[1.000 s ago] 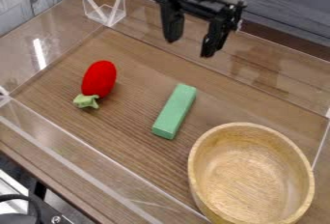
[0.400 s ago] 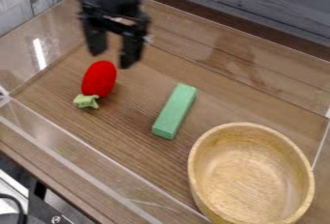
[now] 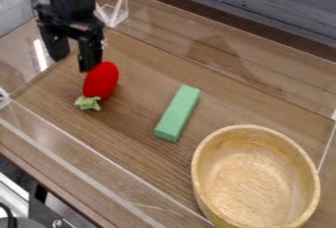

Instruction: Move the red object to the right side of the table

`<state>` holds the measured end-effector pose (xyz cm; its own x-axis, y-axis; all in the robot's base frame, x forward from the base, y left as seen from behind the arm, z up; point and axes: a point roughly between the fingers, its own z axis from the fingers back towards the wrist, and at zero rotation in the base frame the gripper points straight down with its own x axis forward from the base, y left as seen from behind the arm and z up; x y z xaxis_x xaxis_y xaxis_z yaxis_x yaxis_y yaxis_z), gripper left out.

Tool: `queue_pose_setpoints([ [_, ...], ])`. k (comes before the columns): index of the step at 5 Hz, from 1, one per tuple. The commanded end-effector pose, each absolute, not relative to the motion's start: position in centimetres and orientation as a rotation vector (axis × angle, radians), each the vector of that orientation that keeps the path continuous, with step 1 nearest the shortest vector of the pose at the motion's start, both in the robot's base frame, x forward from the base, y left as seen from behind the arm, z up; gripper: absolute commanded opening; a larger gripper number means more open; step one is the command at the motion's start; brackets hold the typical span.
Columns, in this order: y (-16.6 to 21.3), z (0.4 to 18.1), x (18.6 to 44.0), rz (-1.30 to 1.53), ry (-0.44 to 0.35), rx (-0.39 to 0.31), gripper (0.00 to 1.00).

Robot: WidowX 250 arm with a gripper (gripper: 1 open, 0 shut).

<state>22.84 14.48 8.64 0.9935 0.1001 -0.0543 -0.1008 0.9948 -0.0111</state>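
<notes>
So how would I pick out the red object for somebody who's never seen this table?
From the big round wooden bowl, go across the brown tabletop, past the light green block. The red object lies just beyond, near the claw: a small oval, the only red thing there, with a leafy green end.

- And here the light wooden round bowl shows its rim whole, but any fine marking inside is too small to tell
- Up top, the black robot gripper is soft at its edges, its arm cut off by the upper border
- Down in the lower left corner, dark cables run out of frame
- The brown wood-grain tabletop, too, is cut off on the right
</notes>
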Motion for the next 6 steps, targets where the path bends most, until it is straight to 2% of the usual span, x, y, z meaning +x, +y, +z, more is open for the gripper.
queue_pose_setpoints([
  [1, 15.2, 7.6, 23.4, 0.112, 0.027, -0.010, 1.00],
  [2, 15.1, 6.4, 23.7, 0.121, 0.027, -0.017, 1.00],
  [3, 14.7, 6.4, 24.2, 0.142, 0.017, -0.029, 1.00],
  [6, 13.9, 7.6, 24.9, 0.179, 0.000, -0.050, 1.00],
])
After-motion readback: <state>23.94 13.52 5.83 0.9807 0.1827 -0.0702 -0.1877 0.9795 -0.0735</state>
